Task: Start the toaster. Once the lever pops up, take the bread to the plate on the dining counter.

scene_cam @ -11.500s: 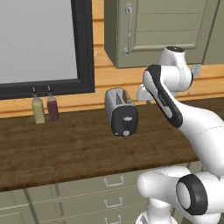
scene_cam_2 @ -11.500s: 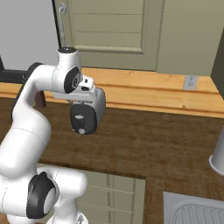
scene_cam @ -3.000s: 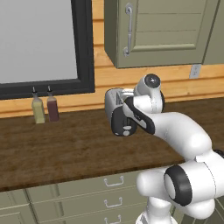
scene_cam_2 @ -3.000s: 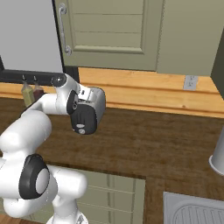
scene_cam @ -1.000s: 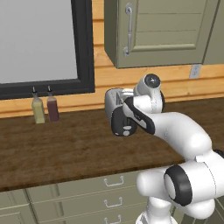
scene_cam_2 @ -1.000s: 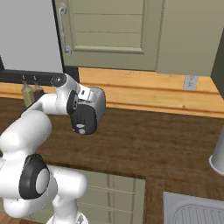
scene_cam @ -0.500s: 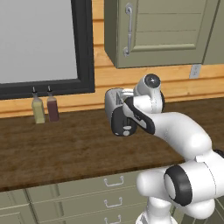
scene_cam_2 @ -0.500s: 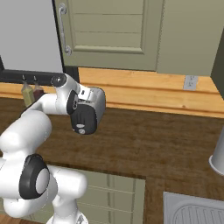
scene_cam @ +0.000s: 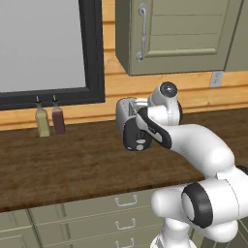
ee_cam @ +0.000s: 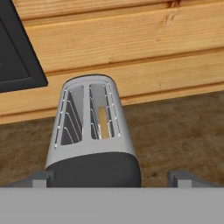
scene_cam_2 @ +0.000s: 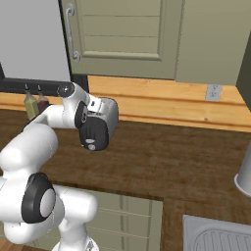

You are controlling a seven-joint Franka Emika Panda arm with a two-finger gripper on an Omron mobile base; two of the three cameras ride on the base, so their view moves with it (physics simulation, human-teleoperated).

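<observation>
The chrome toaster [ee_cam: 89,131] stands on the dark wooden worktop [scene_cam: 72,164] against the wood-panelled wall, its black end face [scene_cam: 133,137] turned toward me. A tan slice of bread [ee_cam: 103,122] sits low in the right-hand slot, and the other slot is empty. My gripper [ee_cam: 111,178] hovers above the black end, open, with one fingertip [ee_cam: 41,177] close beside the toaster's end and the other well clear of it, holding nothing. In the right base view my hand is at the toaster [scene_cam_2: 106,116]. I cannot make out the lever. The plate and the dining counter are out of view.
Two bottles [scene_cam: 42,121] [scene_cam: 58,119] stand left of the toaster under a dark-framed window [scene_cam: 92,53]. A handled wall cabinet [scene_cam: 179,36] hangs above. A sink [scene_cam_2: 215,235] and a grey container [scene_cam_2: 243,176] lie to the right. Drawers [scene_cam: 126,201] run below the worktop.
</observation>
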